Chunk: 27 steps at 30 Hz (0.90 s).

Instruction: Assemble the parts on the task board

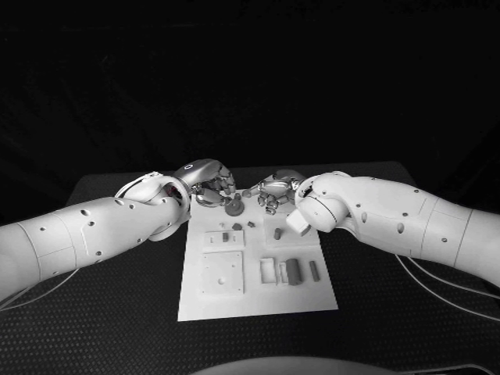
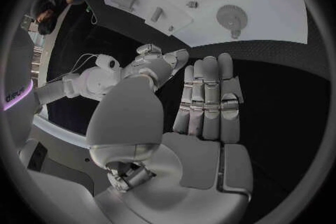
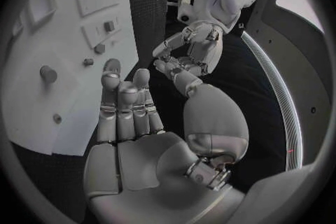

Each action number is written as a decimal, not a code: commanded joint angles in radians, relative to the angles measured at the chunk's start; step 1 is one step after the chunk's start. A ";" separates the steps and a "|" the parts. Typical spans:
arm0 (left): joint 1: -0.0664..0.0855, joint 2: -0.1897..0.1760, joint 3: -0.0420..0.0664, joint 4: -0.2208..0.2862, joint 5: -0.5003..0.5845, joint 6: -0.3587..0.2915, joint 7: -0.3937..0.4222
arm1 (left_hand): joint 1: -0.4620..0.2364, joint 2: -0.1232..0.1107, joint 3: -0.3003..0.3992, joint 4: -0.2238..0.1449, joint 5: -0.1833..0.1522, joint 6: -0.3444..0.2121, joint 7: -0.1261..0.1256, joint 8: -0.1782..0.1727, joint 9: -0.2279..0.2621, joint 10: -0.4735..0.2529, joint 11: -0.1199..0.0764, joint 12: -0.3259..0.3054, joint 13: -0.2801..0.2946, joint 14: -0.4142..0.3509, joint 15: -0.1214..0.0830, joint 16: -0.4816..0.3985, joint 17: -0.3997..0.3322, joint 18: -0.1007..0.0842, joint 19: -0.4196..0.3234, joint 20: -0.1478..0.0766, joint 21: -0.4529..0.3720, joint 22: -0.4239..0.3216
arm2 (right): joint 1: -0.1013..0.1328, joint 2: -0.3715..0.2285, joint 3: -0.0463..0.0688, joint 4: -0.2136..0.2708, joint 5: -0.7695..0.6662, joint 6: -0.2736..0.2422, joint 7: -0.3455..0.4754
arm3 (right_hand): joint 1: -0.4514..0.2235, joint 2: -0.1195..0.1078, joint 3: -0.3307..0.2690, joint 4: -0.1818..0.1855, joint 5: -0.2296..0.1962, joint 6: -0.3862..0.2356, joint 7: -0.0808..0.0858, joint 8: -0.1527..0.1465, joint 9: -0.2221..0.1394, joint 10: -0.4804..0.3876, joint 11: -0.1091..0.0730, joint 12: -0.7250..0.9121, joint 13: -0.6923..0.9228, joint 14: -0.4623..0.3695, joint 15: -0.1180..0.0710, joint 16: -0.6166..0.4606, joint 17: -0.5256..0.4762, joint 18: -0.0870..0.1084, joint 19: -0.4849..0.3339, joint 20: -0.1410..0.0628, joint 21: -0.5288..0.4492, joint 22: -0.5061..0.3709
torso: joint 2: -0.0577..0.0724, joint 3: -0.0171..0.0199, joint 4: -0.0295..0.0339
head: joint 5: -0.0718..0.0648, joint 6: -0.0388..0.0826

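A black table (image 1: 115, 312) with a finely textured surface is being seen beneath the scene. The white task board (image 1: 205, 308) is lying flat on it, near the middle, its long side running away from the robot. Thin cables (image 1: 453, 291) are trailing across the table surface at both sides of the board.

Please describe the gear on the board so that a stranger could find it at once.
Find the white task board in the middle of the black table. At its far end, between the left hand and right hand, lies a gear: the only round, toothed part.
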 commanded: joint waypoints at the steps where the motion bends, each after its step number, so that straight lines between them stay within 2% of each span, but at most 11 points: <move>1: 0.001 0.001 0.000 -0.003 0.004 0.009 -0.003 | 0.006 0.005 0.001 -0.006 0.006 0.003 0.005 -0.007 0.002 0.004 0.003 -0.005 0.001 0.009 0.001 -0.005 0.002 0.001 0.006 0.003 0.001 0.002 | -0.001 -0.006 0.000 -0.006 -0.028 0.001 0.008 | -0.003 0.009 -0.004 -0.005 0.001 -0.015 0.024 0.003 0.000 -0.007 -0.003 0.006 0.002 -0.004 -0.001 -0.002 0.002 0.030 -0.001 0.001 -0.005 0.009 | 0.000 0.0007 0.0000 | 0.001 0.000; 12: 0.001 0.002 0.000 -0.018 0.004 0.030 -0.011 | 0.003 0.006 0.000 -0.005 0.005 0.001 0.006 -0.008 0.002 0.003 0.004 -0.007 0.003 0.008 0.002 -0.006 0.003 0.000 0.005 0.004 -0.001 0.003 | -0.001 -0.019 0.000 0.002 -0.144 0.003 0.023 | 0.003 0.025 -0.008 -0.025 0.001 -0.009 0.021 0.008 0.002 -0.006 -0.006 0.013 0.003 -0.002 -0.004 0.001 0.002 0.030 0.002 -0.001 -0.003 0.011 | 0.001 0.0020 -0.0006 | 0.002 0.000; 16: 0.001 0.008 0.000 -0.031 0.004 0.065 -0.033 | -0.005 0.002 -0.005 -0.002 -0.012 -0.006 0.009 -0.014 0.004 -0.004 0.007 -0.014 0.007 0.005 0.004 -0.011 0.007 -0.001 0.003 0.005 -0.005 0.005 | -0.001 -0.026 0.000 0.007 -0.180 -0.008 0.028 | 0.004 0.029 -0.008 -0.030 0.001 -0.008 0.021 0.009 0.002 -0.006 -0.006 0.014 0.003 -0.001 -0.005 0.001 0.002 0.030 0.003 -0.001 -0.002 0.011 | 0.001 0.0023 -0.0006 | 0.002 0.001; 18: 0.001 0.011 0.000 -0.036 -0.006 0.087 -0.064 | -0.011 -0.002 -0.011 0.001 -0.046 -0.013 0.013 -0.021 0.006 -0.010 0.010 -0.021 0.011 0.000 0.006 -0.015 0.012 0.000 0.000 0.007 -0.009 0.008 | -0.001 -0.031 0.000 0.008 -0.199 -0.016 0.030 | 0.005 0.032 -0.009 -0.032 0.001 -0.007 0.020 0.010 0.002 -0.005 -0.007 0.015 0.003 -0.001 -0.005 0.001 0.002 0.030 0.003 -0.001 -0.002 0.011 | 0.002 0.0021 -0.0003 | 0.001 0.000; 20: 0.002 0.017 0.000 -0.044 -0.014 0.116 -0.100 | -0.029 -0.013 -0.024 0.017 -0.138 -0.022 0.017 -0.029 0.009 -0.019 0.013 -0.028 0.017 -0.004 0.008 -0.020 0.020 0.002 -0.003 0.008 -0.013 0.012 | -0.001 -0.038 0.000 0.010 -0.213 -0.024 0.031 | 0.005 0.033 -0.009 -0.034 0.001 -0.006 0.020 0.010 0.002 -0.005 -0.007 0.015 0.003 0.000 -0.005 0.001 0.002 0.030 0.004 -0.001 -0.002 0.011 | 0.002 0.0024 -0.0003 | 0.001 0.001; 23: 0.005 0.031 -0.001 -0.058 -0.029 0.169 -0.158 | -0.060 -0.020 -0.044 0.040 -0.202 -0.025 0.018 -0.033 0.012 -0.025 0.014 -0.030 0.023 -0.007 0.009 -0.024 0.027 0.003 -0.005 0.010 -0.016 0.014 | -0.001 -0.048 0.000 0.016 -0.221 -0.028 0.033 | 0.005 0.034 -0.009 -0.036 0.001 -0.005 0.020 0.011 0.002 -0.004 -0.007 0.015 0.003 0.000 -0.005 0.001 0.002 0.030 0.004 -0.002 -0.002 0.011 | 0.002 0.0028 -0.0008 | 0.002 0.001; 24: 0.006 0.038 -0.001 -0.064 -0.035 0.190 -0.174 | -0.071 -0.023 -0.049 0.052 -0.247 -0.025 0.018 -0.035 0.015 -0.025 0.013 -0.029 0.027 -0.006 0.008 -0.024 0.032 0.004 -0.004 0.011 -0.016 0.016 | -0.001 -0.052 0.000 0.019 -0.228 -0.031 0.033 | 0.005 0.034 -0.009 -0.037 0.001 -0.005 0.020 0.011 0.003 -0.004 -0.007 0.016 0.003 0.000 -0.005 0.001 0.002 0.030 0.004 -0.002 -0.002 0.011 | 0.002 0.0027 -0.0011 | 0.002 0.001; 27: 0.007 0.056 -0.006 -0.081 -0.046 0.254 -0.220 | -0.097 -0.028 -0.063 0.073 -0.279 -0.024 0.018 -0.036 0.017 -0.017 0.010 -0.024 0.034 -0.002 0.006 -0.021 0.039 0.007 0.001 0.008 -0.014 0.018 | -0.001 -0.059 0.001 0.023 -0.240 -0.036 0.034 | 0.005 0.035 -0.009 -0.038 0.001 -0.004 0.020 0.011 0.003 -0.004 -0.007 0.016 0.003 0.000 -0.006 0.001 0.002 0.030 0.005 -0.002 -0.002 0.011 | 0.003 0.0026 -0.0016 | 0.003 0.001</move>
